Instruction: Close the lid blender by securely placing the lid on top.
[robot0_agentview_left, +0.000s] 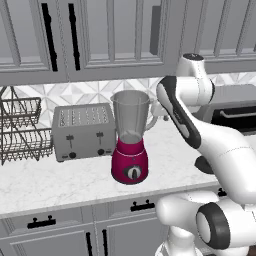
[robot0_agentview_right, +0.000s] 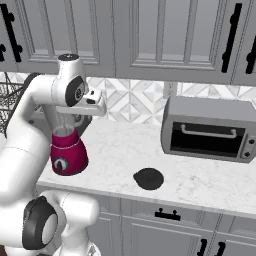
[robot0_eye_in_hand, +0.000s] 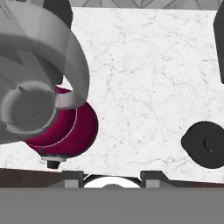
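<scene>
1. Blender with rounded magenta base and clear grey jar (robot0_agentview_left: 130, 145) stands uncovered near the front edge of the white marble counter (robot0_agentview_right: 200, 180).
2. Flat round dark grey-black lid (robot0_agentview_right: 149, 178) lies on the counter by its front edge, well apart from the blender, to its right.
3. Two-finger gripper (robot0_eye_in_hand: 112, 176), open and holding nothing, hangs above the counter beside the jar.
4. Boxy silver toaster (robot0_agentview_left: 83, 131) sits just left of the blender; a silver toaster oven (robot0_agentview_right: 210, 128) stands by the tiled backsplash (robot0_agentview_right: 135, 100), under grey cabinets (robot0_agentview_right: 165, 35).

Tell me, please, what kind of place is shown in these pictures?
A kitchen, rendered in simulation. A marble-look counter carries a blender, a toaster and a toaster oven, with grey cabinets above.
</scene>
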